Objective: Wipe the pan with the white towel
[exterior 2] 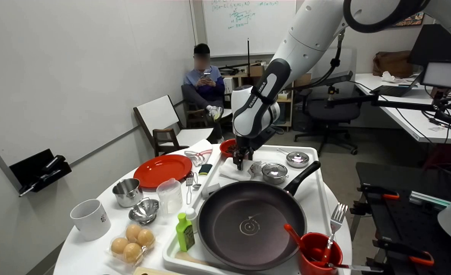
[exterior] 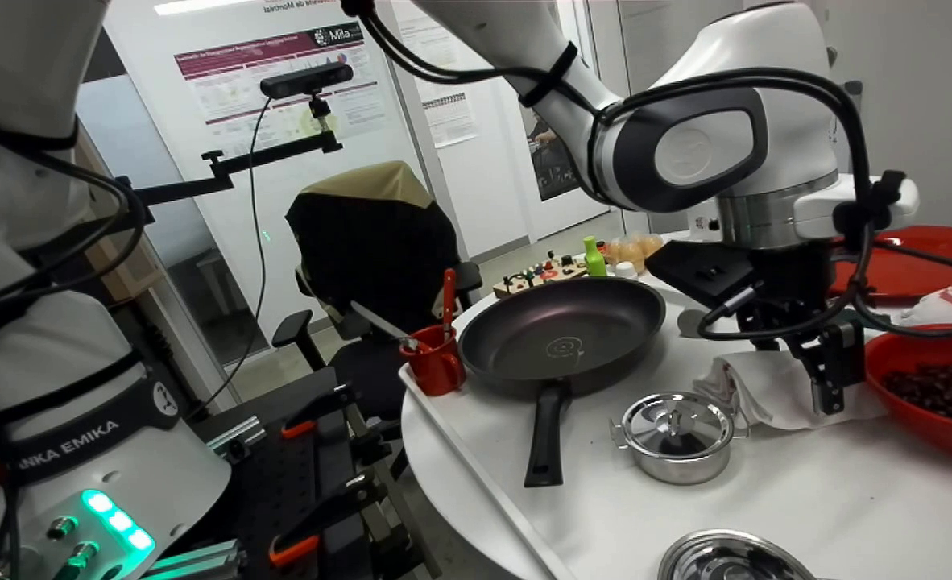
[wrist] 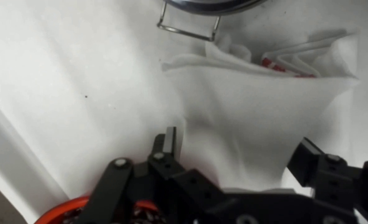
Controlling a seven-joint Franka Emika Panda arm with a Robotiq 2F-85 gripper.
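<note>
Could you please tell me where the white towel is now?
The white towel lies right of centre in an exterior view, between the lidded steel pot and the red bowl, beneath the gripper.

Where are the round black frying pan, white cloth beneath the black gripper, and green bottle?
Black frying pan (exterior 2: 250,226), in an exterior view: inside base.
White cloth (wrist: 252,115), in the wrist view: top layer.
Green bottle (exterior 2: 185,235), in an exterior view: body.

The rounded white arm (exterior 2: 303,42) has grey trim (exterior: 633,165), black cables (exterior: 850,125) and black fingers (wrist: 304,165).
</note>
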